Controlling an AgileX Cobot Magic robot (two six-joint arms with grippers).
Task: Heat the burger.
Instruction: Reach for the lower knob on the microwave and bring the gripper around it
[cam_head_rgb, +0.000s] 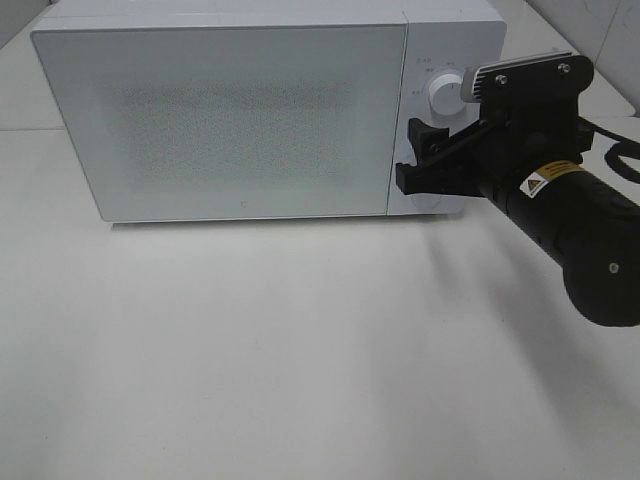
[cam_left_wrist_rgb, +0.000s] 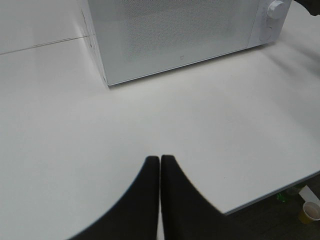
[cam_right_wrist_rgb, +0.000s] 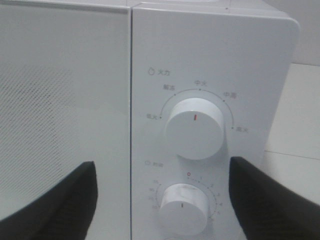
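A: Rt gripper (cam_head_rgb: 410, 155), status?
B: At the front of the white microwave (cam_head_rgb: 250, 15), on the control panel (cam_head_rgb: 432, 45) side. Fingers (cam_right_wrist_rgb: 55, 205) spread wide, gripping nothing. In the rt wrist view they sit either side of the knob column.
A: Touching the panel?
B: Can't tell. In the high view the gripper overlaps the lower part of the panel, just under the upper knob (cam_head_rgb: 447, 95).
A: Knobs?
B: Two, white and round, stacked. Upper knob's red tick points straight up at the middle label of its arc. Lower knob (cam_right_wrist_rgb: 182, 209) is smaller, w/ a number scale round it, tick also pointing up. In the high view it's mostly hidden behind the gripper.
A: Left gripper (cam_left_wrist_rgb: 160, 158)?
B: Well above the white table (cam_head_rgb: 300, 350), well back from the microwave and facing its front. Fingers pressed together, tips touching, nothing between them.
A: Burger?
B: Can't tell where it is. Microwave door (cam_head_rgb: 220, 120) is shut, and its frosted, dotted panel shows nothing of the inside.
A: Other items?
B: Paper cup (cam_left_wrist_rgb: 311, 211) on the floor past the table edge, left wrist view only.
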